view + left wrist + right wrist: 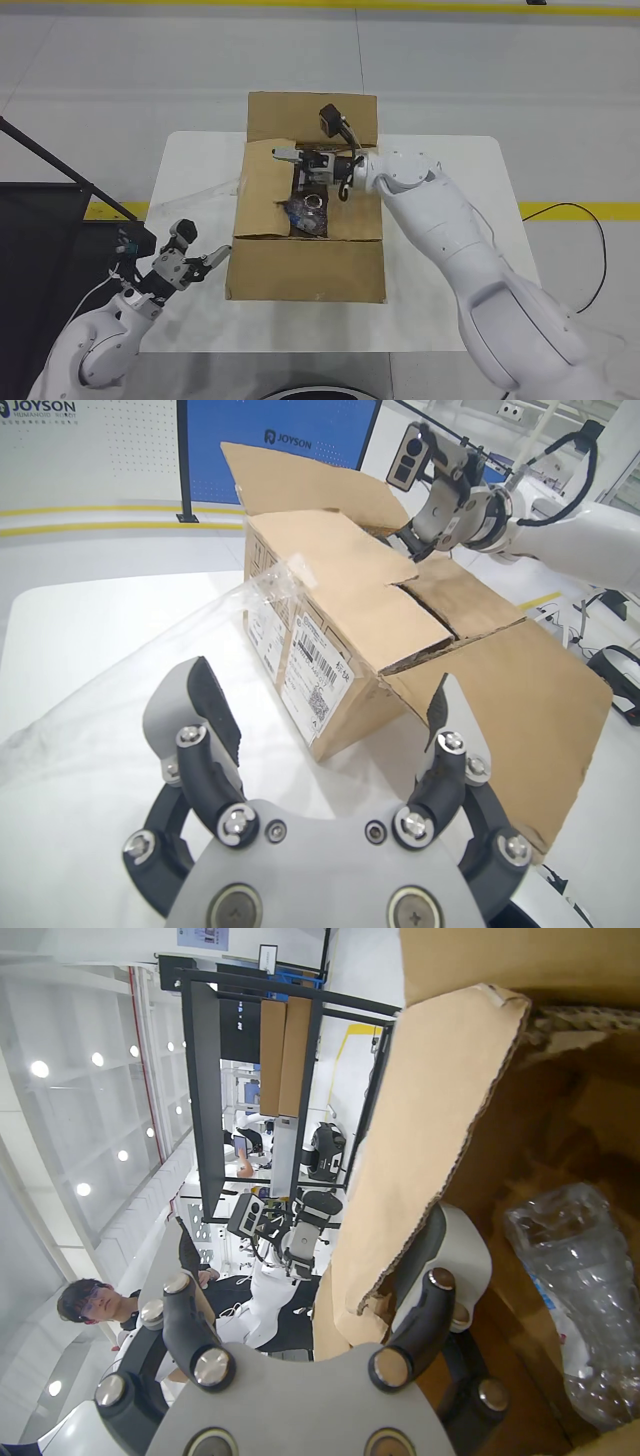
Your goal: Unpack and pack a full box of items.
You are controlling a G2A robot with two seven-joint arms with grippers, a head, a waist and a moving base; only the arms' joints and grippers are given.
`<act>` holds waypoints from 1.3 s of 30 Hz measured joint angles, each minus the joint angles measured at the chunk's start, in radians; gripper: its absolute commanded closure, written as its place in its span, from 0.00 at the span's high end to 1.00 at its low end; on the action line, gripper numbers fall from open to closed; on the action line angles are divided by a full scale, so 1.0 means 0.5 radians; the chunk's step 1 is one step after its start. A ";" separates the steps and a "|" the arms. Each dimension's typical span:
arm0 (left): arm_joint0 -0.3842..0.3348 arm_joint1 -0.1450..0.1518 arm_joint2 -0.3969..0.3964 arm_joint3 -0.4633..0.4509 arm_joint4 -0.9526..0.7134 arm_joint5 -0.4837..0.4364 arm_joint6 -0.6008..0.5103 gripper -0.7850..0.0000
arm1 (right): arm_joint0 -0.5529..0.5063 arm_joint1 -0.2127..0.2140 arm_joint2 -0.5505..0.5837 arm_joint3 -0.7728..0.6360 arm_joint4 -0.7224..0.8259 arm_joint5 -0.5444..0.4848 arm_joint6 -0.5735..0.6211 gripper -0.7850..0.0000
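The box [305,270] is set mid-desk [440,300], contents [308,212] directly below the right hand [285,154]; that hand is spread astride a flap [425,1103], nothing gripped. The left hand [322,675], open and empty, is held farther off.

Robotics lab / test hall: grey floor [120,70] w/ yellow lines [580,210], blue partition panel [280,420], black rack [197,1078], another robot [325,1148] far behind, white work table [200,170].
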 measured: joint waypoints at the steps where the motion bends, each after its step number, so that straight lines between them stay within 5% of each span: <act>1: -0.002 0.000 0.006 -0.012 0.012 0.006 -0.004 1.00 | 0.005 -0.004 0.004 -0.009 0.004 -0.011 0.001 1.00; 13: -0.059 -0.003 0.096 -0.141 0.043 0.092 -0.082 1.00 | 0.053 -0.070 0.023 -0.152 0.001 -0.016 -0.080 1.00; 22: -0.137 -0.016 0.170 -0.198 0.019 0.362 -0.170 1.00 | 0.077 -0.146 -0.024 -0.178 -0.036 -0.007 -0.102 1.00; 39: -0.121 -0.040 0.132 -0.206 -0.071 0.716 -0.089 1.00 | 0.094 -0.207 -0.005 -0.148 -0.110 -0.314 0.063 1.00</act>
